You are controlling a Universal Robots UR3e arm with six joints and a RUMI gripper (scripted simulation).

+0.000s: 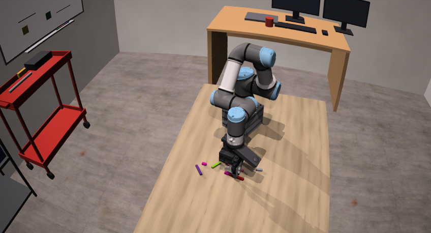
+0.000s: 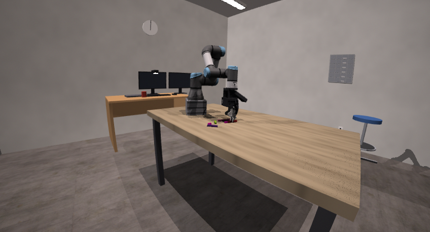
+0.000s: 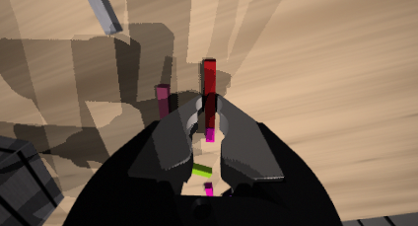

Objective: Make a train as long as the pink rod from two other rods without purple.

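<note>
My gripper is shut on the red rod, at or just above the table top; exact height is unclear. A magenta rod lies in line with the red rod's end; no gap shows between them in the wrist view. The pink rod lies beside them towards the robot's base, apart from the red rod and partly hidden by the gripper. A lime rod and a second magenta rod lie farther off.
A purple rod lies at the far left of the group. A grey rod lies on the other side, to the right in the top view. The arm's base block stands behind the rods on the wooden table.
</note>
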